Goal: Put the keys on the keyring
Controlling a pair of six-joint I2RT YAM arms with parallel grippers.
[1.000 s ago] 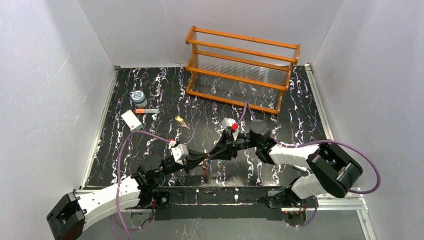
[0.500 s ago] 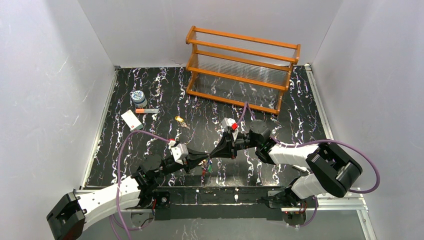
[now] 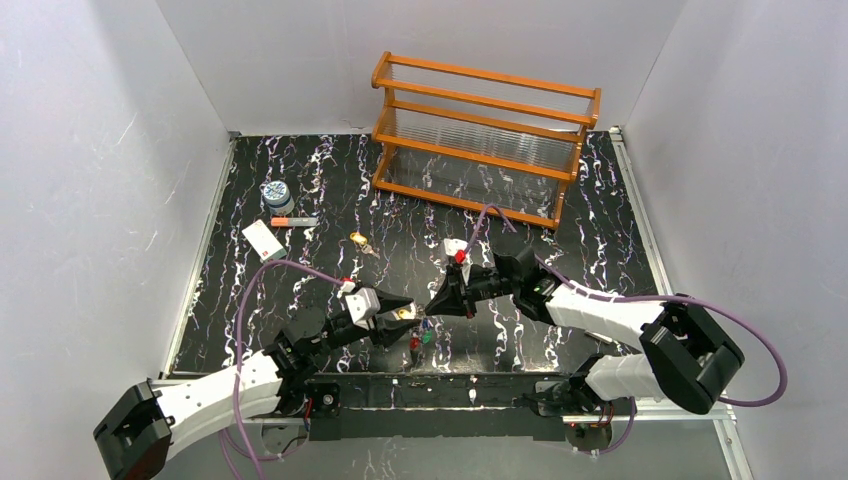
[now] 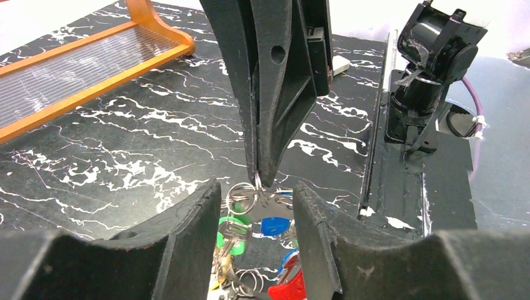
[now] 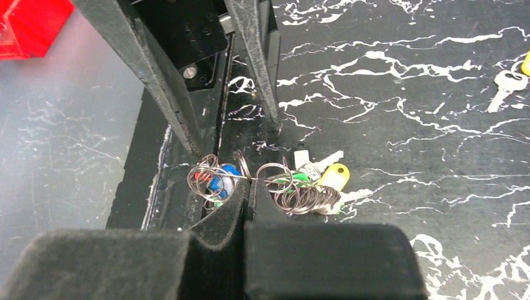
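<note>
My right gripper (image 5: 250,189) is shut on the thin silvery keyring (image 5: 267,178), pinching its wire at the fingertips. A bunch of small rings and keys hangs from it: a yellow tag (image 5: 334,175), a green key (image 4: 236,226), a blue key (image 4: 275,225) and a red key (image 4: 289,289). In the top view the bunch (image 3: 421,340) hangs just above the table near the front edge. My left gripper (image 4: 256,209) is open, its fingers on either side of the bunch, touching nothing. My right gripper (image 4: 262,175) comes down between them. A loose yellow-headed key (image 3: 360,240) lies farther back.
An orange wooden rack (image 3: 485,140) stands at the back. A white card (image 3: 263,240), an orange-tipped stick (image 3: 293,221) and a blue-white jar (image 3: 276,193) lie at the left. The metal base rail (image 3: 440,385) runs along the near edge under the bunch.
My left gripper has opened and let go of the bunch. The keys now hang from my right gripper alone, which has shifted slightly left.
</note>
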